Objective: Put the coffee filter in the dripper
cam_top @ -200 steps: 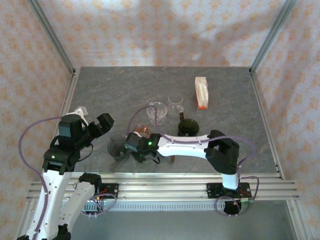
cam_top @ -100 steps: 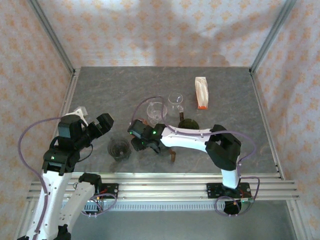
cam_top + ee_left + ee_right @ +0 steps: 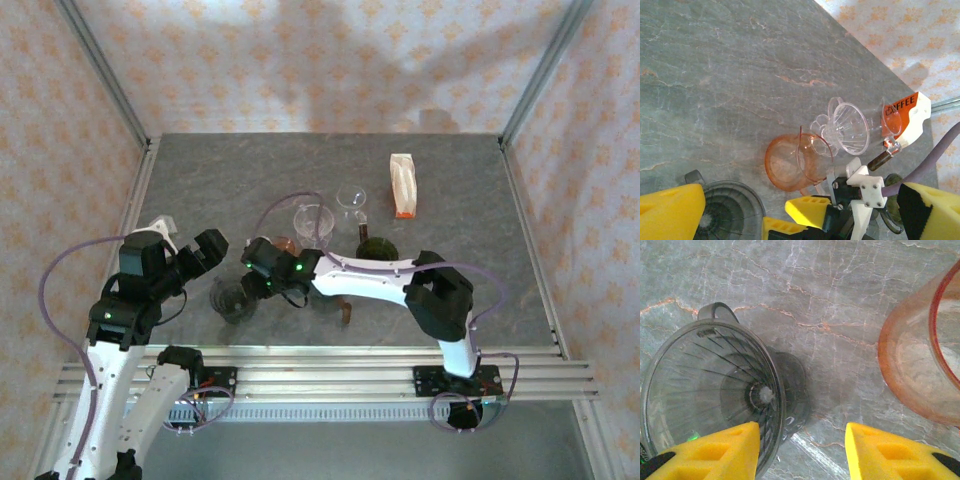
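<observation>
The right gripper [image 3: 801,434] hangs low over the table with its yellow pads well apart and nothing between them. One pad is above the near rim of the dark dripper [image 3: 700,390]; the other is over bare stone, with the orange cup [image 3: 915,375] just beyond it. The step looks like taking hold of this dripper to steady or shift it. To do that well, drop one pad inside the wall and one outside, close softly on the rim away from the handle [image 3: 716,311], and stay clear of the cup — thin plastic will tip or skate if it is nudged. The left gripper [image 3: 212,248] hovers just to the far side of the dripper, opened wide and empty. No loose coffee filter can be made out. A white-and-orange pack marked COFFEE [image 3: 402,185] lies well beyond the right gripper, past a clear dripper [image 3: 847,127] — whether it holds filters cannot be told. The bottom edge of the wrist view cuts off the pads' lower parts.
</observation>
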Available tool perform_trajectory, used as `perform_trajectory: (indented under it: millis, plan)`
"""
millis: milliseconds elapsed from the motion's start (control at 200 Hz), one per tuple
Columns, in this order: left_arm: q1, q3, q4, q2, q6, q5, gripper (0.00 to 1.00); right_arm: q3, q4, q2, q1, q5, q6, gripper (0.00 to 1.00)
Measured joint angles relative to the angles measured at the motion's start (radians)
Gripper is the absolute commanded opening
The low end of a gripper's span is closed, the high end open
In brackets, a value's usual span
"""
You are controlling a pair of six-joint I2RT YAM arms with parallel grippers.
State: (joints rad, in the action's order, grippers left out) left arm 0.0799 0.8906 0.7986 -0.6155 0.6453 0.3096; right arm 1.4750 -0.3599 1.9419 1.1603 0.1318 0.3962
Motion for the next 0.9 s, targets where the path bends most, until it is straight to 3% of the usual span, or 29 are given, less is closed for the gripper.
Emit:
perform_trajectory:
  millis: [195, 540, 721, 896]
  plan:
    - [0.000, 0.000, 0.000, 0.000, 0.000, 0.000, 1.00, -0.001, 0.018, 0.000, 0.016, -0.022, 0.019, 0.58]
    - [0.000, 0.000, 0.000, 0.001, 0.000, 0.000, 1.00, 0.057, -0.008, 0.047, 0.024, 0.003, 0.043, 0.47]
    - [0.000, 0.002, 0.014, 0.011, 0.000, -0.026, 1.00, 0.057, -0.011, 0.087, 0.024, 0.020, 0.057, 0.34]
    - [0.000, 0.013, 0.027, 0.059, 0.000, -0.085, 1.00, 0.057, -0.004, 0.092, 0.024, 0.037, 0.067, 0.14]
